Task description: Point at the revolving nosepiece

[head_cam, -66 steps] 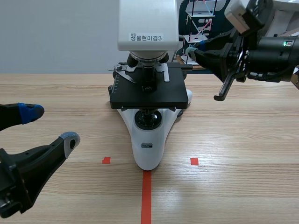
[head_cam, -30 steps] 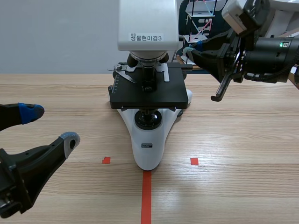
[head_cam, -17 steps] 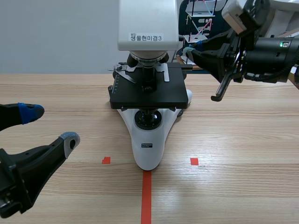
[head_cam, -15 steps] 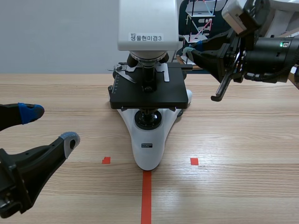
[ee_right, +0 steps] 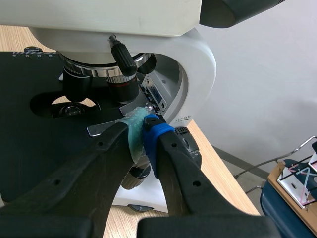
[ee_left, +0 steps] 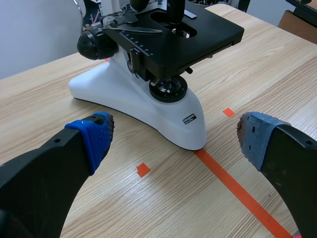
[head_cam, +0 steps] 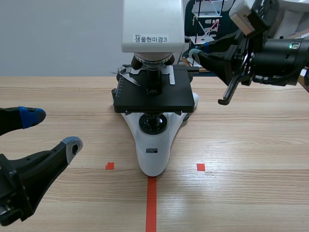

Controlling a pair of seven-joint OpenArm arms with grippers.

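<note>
Right gripper (ee_right: 144, 130), fingers pressed together, near revolving nosepiece (ee_right: 94, 71): aim tips squarely at its ring, no contact (left gripper (head_cam: 51, 129) spread).

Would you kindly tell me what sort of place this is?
Probably a robotics lab test bench: a microscope stands on a wooden table marked with orange-red tape, with the robot's left hand and right hand nearby.

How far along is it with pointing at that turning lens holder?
Nearly done, I think. Done: the right gripper, fingers shut, is up beside the microscope. In hand: its tip aims at the revolving nosepiece, not touching. Left: perhaps edging closer. The left gripper sits open, uninvolved.
</note>
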